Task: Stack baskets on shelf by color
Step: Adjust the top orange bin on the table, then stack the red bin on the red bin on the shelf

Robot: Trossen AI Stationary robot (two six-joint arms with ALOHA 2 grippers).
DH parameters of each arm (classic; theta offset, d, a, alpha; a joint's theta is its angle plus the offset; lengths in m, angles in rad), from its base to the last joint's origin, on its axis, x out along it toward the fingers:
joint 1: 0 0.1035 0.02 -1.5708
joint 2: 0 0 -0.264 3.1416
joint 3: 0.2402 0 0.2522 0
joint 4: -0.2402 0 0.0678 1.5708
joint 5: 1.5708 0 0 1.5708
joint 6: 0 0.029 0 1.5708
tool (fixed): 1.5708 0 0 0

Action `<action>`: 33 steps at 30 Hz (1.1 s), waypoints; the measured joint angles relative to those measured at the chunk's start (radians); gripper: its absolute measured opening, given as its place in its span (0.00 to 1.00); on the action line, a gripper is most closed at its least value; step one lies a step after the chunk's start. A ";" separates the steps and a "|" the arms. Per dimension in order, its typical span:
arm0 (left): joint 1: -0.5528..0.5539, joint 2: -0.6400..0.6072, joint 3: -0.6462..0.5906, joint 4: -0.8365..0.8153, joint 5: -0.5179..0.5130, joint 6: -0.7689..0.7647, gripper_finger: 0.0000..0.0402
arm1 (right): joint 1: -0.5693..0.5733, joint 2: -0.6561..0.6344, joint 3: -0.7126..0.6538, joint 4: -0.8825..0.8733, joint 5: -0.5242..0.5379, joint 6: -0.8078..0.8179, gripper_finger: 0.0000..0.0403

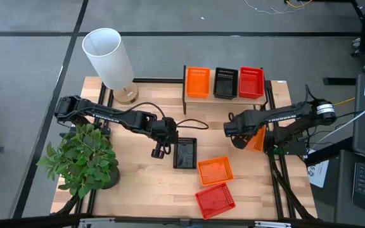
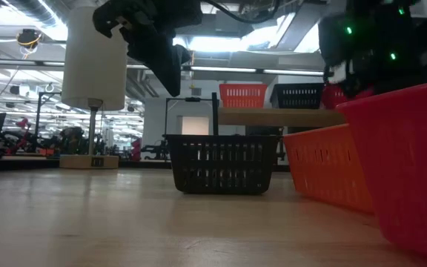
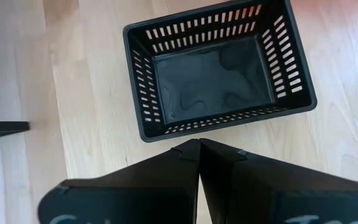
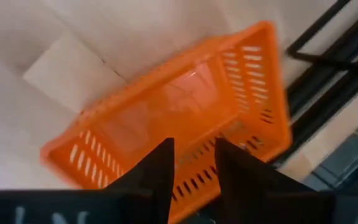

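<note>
Sitting on the shelf (image 1: 184,81) at the upper middle of the overhead frame are three baskets, one orange (image 1: 198,82), one black (image 1: 225,83), one red (image 1: 251,82), each starting a pile. Four more are waiting on the table: a black basket (image 1: 185,153) at centre, an orange one (image 1: 215,170) and a red one (image 1: 215,199) at lower centre. The right gripper (image 1: 240,140), fingers apart, is moving above another orange basket (image 4: 179,124) at centre right. The left gripper (image 1: 158,152), fingers together, is hovering beside the black basket. Most of the stacking looks undone.
</note>
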 joint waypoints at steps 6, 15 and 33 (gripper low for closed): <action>0.000 0.000 0.000 0.001 0.000 0.001 0.00 | 0.005 0.050 -0.140 0.183 0.012 0.078 0.29; 0.000 0.000 0.000 0.013 0.000 0.001 0.00 | 0.036 0.064 -0.027 0.793 -0.086 -0.267 0.29; 0.000 0.000 0.000 0.016 0.000 0.001 0.00 | 0.484 0.057 0.150 0.769 -0.201 -0.057 0.29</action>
